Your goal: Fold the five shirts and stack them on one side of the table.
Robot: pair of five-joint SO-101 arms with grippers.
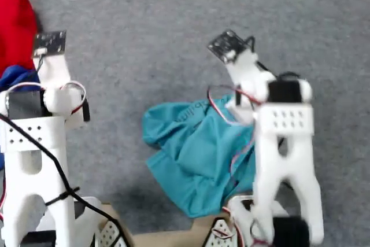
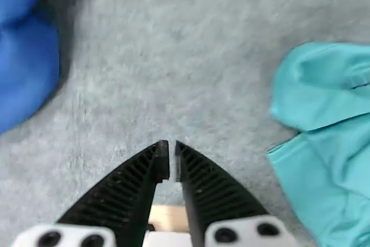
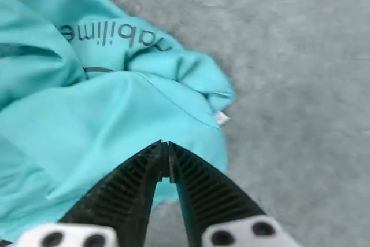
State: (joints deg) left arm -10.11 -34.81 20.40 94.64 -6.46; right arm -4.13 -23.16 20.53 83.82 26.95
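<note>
A crumpled teal shirt (image 1: 191, 154) lies on the grey table (image 1: 144, 39), in front of centre. My right gripper (image 3: 165, 150) hangs shut just above the shirt's (image 3: 87, 120) edge, near its dark print, with no cloth visibly between the fingers. The right arm (image 1: 283, 120) leans over the shirt's right part. My left gripper (image 2: 171, 150) is shut over bare table, between a blue shirt (image 2: 26, 56) and the teal shirt (image 2: 324, 137). The left arm (image 1: 52, 85) stands at the left edge. A red shirt (image 1: 14, 21) and the blue one (image 1: 17, 76) lie bunched beside it.
Bare grey table stretches across the back and the middle. A piece of brown cardboard (image 1: 167, 238) sits at the front edge between the two arm bases. Loose wires (image 1: 222, 105) trail from the right arm over the teal shirt.
</note>
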